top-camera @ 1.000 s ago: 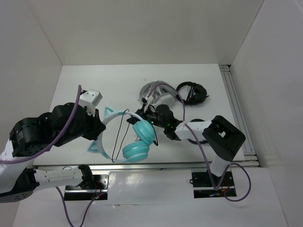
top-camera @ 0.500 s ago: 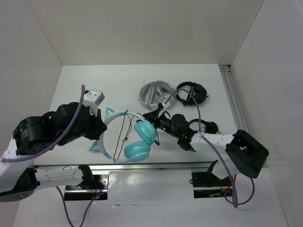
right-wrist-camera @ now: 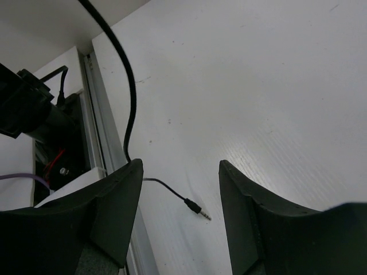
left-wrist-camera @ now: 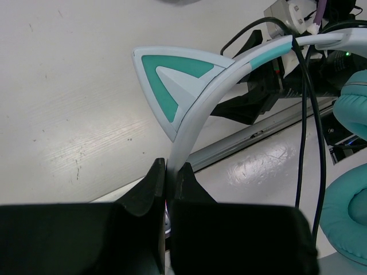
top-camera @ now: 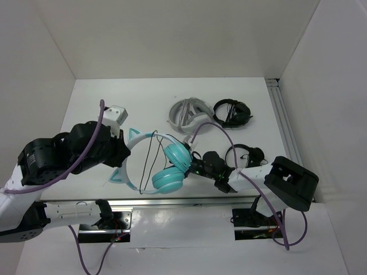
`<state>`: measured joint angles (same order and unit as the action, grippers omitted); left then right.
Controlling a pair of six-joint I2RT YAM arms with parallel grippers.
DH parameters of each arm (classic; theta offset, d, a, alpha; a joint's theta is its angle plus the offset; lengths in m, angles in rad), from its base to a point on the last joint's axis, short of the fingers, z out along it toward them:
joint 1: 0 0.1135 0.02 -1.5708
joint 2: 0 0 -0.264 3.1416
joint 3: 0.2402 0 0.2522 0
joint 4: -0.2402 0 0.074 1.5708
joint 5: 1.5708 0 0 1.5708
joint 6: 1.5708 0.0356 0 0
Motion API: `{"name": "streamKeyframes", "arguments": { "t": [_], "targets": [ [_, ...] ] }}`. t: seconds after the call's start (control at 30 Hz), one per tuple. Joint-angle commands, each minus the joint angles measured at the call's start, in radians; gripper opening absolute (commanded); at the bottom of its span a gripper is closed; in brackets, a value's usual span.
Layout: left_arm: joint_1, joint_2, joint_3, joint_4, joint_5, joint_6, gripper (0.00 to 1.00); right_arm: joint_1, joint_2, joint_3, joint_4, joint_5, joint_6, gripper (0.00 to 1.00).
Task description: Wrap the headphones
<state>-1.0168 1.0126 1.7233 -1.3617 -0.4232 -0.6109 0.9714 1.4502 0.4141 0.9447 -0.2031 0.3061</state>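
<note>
Headphones (top-camera: 170,167) are held up over the front part of the white surface (top-camera: 143,103), approx. centre, between the two arms. Teal padded ear cups (top-camera: 176,156) lie close together, one just nearer the rail than the other. Pale blue headband (left-wrist-camera: 198,114) arcs off to the left w/ a teal stripe on its side. Cat ear (left-wrist-camera: 172,80) on it is pale blue w/ a teal triangle inset and points away from the band.

Thin black cable (top-camera: 147,163) is draped across the headband in a loose loop. In the right wrist view it trails over the surface and ends in a free jack plug (right-wrist-camera: 196,208).

Left pincer (left-wrist-camera: 169,172) is clamped narrow on the headband, just below the cat ear. Right pincer (right-wrist-camera: 179,172) stands wide w/ nothing between its fingers, hovering just right of the ear cups. The cups are lifted off the surface.

White-grey headphones (top-camera: 188,114) and black headphones (top-camera: 232,112) lie further back, well apart from the teal pair.
</note>
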Motion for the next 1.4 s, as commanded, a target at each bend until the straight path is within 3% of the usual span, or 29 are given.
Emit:
{"name": "streamKeyframes", "arguments": {
  "t": [0.0, 0.37, 0.77, 0.9, 1.0, 1.03, 1.07, 1.1, 1.37],
  "targets": [
    [-0.003, -0.009, 0.042, 0.098, -0.005, -0.047, 0.0, 0.013, 0.007, 0.024, 0.098, -0.001, 0.002, 0.63],
    [-0.003, -0.009, 0.042, 0.108, 0.004, -0.056, 0.0, -0.005, 0.085, 0.08, 0.131, -0.056, 0.002, 0.63],
    [-0.003, 0.0, 0.053, 0.118, 0.023, -0.056, 0.0, 0.023, 0.278, 0.175, 0.108, 0.154, -0.041, 0.63],
    [-0.003, 0.0, 0.062, 0.127, 0.023, -0.056, 0.0, 0.032, 0.387, 0.222, 0.108, 0.127, -0.041, 0.54],
    [-0.003, -0.009, 0.062, 0.136, 0.023, -0.066, 0.0, 0.032, 0.461, 0.223, 0.187, 0.093, -0.018, 0.39],
    [-0.003, -0.009, 0.062, 0.136, 0.012, -0.066, 0.0, 0.032, 0.473, 0.223, 0.213, 0.093, -0.006, 0.32],
    [-0.003, -0.009, 0.062, 0.136, 0.012, -0.076, 0.0, 0.032, 0.486, 0.223, 0.226, 0.076, -0.005, 0.13],
    [-0.003, -0.02, 0.062, 0.136, 0.0, -0.076, 0.0, 0.032, 0.496, 0.223, 0.239, 0.076, 0.005, 0.08],
    [-0.003, -0.04, 0.05, 0.137, -0.092, -0.134, 0.0, 0.093, 0.372, 0.121, 0.278, 0.16, -0.013, 0.0]
  ]
}}
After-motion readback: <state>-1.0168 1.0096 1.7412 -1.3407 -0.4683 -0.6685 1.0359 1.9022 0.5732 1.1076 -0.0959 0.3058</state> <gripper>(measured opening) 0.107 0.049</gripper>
